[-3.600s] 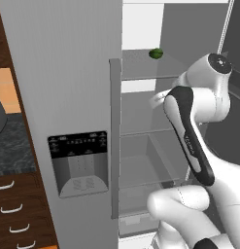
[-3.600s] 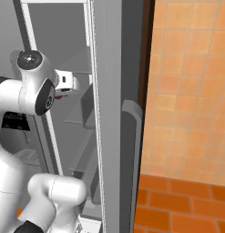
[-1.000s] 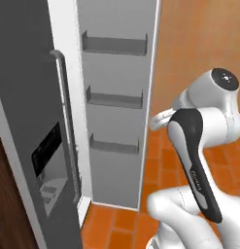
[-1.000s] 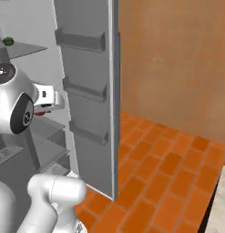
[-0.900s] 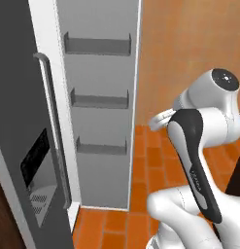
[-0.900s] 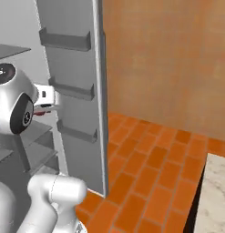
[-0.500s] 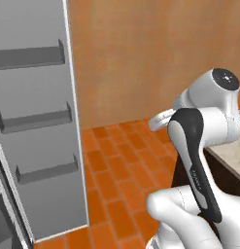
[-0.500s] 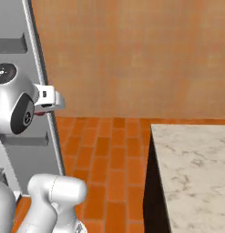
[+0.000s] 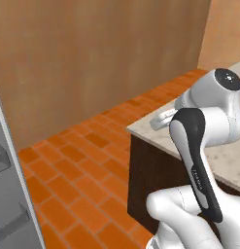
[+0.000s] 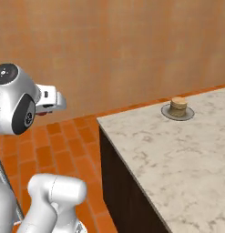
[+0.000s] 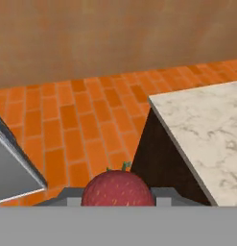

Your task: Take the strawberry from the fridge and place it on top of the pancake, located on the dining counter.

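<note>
At 6 o'clock in your hand view, right against the bottom edge, sits the strawberry (image 11: 117, 188), red with seed dots and a bit of green stem on top, held low between the gripper (image 11: 117, 194) parts, which are pinched on it from both sides; the fingers themselves are barely visible as grey stubs flanking the fruit. Beyond the berry, at 3 o'clock, you see a corner of the dining counter (image 11: 206, 129), beige marble top on a dark brown side, with orange brick floor (image 11: 86, 125) spreading from 9 to 12 o'clock and a tan wall (image 11: 115, 33) across the top. At 8 o'clock a grey slanted edge of the fridge (image 11: 14, 168) door cuts in. In your right base view the pancake (image 10: 179, 105) stack sits on its round plate (image 10: 177, 113) at about 2 o'clock, near the far edge of the counter, well apart from the arm, whose wrist is at 9 o'clock. In your left base view the counter corner is at 3 o'clock, partly behind the white arm, and the fridge door edge is at 8 o'clock.
</note>
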Available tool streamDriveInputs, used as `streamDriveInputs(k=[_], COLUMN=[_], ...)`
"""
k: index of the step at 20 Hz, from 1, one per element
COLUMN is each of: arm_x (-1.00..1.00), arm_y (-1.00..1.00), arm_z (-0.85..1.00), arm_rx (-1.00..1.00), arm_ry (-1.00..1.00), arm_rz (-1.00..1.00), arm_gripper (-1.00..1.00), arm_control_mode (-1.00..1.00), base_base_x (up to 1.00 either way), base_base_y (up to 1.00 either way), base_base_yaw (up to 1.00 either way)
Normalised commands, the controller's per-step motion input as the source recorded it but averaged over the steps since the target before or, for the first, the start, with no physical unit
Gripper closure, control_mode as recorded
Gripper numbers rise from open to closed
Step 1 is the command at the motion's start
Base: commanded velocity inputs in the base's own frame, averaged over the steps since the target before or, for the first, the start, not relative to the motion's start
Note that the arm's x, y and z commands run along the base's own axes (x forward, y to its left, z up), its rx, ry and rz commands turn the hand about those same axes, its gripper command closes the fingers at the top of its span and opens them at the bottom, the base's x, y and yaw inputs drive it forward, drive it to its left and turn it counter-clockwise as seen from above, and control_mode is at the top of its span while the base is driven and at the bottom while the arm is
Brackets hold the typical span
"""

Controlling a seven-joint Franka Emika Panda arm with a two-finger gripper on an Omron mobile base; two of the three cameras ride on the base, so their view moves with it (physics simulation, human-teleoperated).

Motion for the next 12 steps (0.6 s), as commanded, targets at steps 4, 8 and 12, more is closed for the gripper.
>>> streamDriveInputs(k=[4,8,12], arm_x=[0.00,0.00,0.00], arm_y=[0.00,0.00,0.00], arm_z=[0.00,0.00,0.00], arm_rx=[0.00,0.00,0.00], arm_ry=[0.00,0.00,0.00], arm_rz=[0.00,0.00,0.00], arm_gripper=[1.00,1.00,1.00], arm_control_mode=[1.00,1.00,1.00], base_base_x=[0.96,0.95,0.82], base_base_y=[0.06,0.19,0.32], base_base_yaw=[-0.12,0.25,0.37])
